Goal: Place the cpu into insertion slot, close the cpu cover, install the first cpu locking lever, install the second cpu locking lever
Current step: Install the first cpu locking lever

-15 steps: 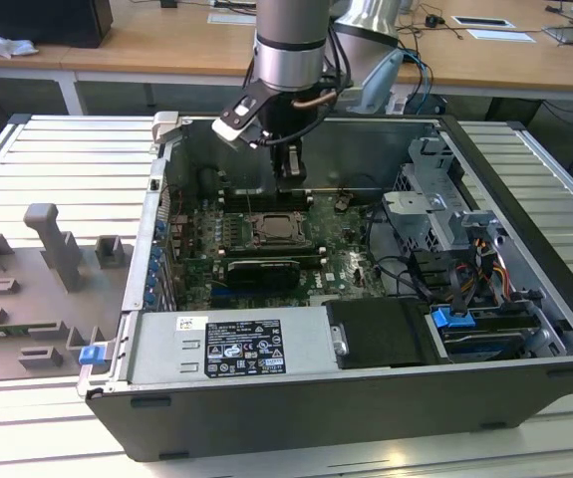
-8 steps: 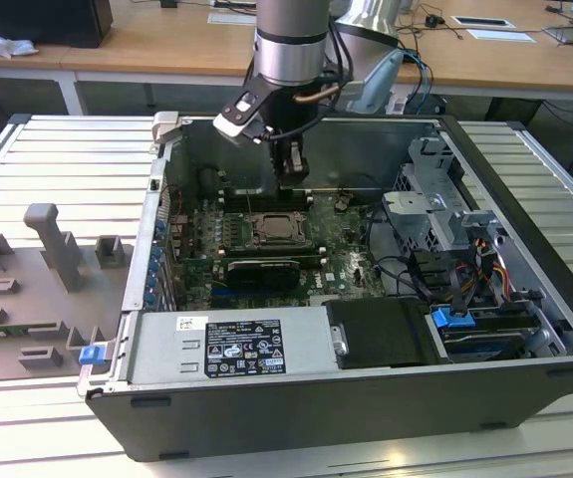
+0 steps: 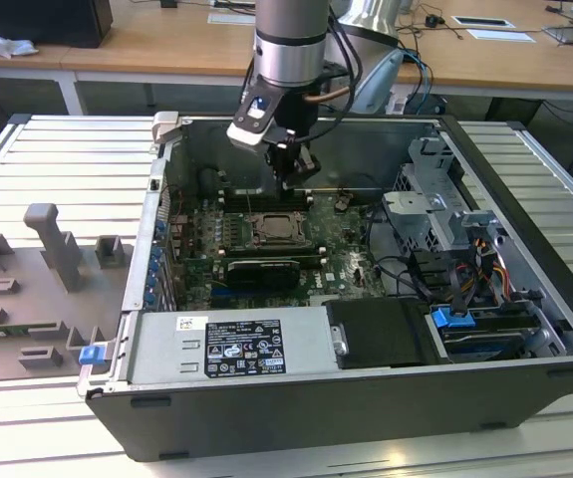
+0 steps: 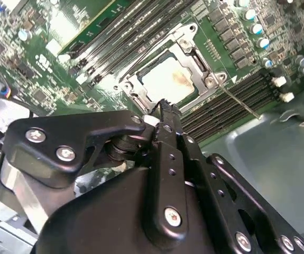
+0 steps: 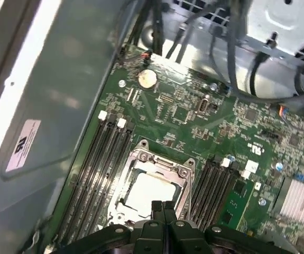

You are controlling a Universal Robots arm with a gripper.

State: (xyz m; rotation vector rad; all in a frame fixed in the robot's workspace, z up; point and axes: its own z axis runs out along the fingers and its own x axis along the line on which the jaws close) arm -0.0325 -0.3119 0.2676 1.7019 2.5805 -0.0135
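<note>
One cpu (image 5: 141, 191), a pale flat square, sits in the insertion slot (image 3: 278, 231) directly below the hand (image 5: 163, 207). One cpu cover (image 5: 162, 164), a thin silver frame, lies flat around it (to pin the chip, we judge). Hand: fingers pressed together, holding nothing, tips just above the cover's near edge.

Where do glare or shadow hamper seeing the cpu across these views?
Second wrist view: the cpu is lit bright, its face washed pale; first wrist view: a bright band runs along the case wall, the cpu pale too; exterior view: the insertion slot lies in shade, dim.
</note>
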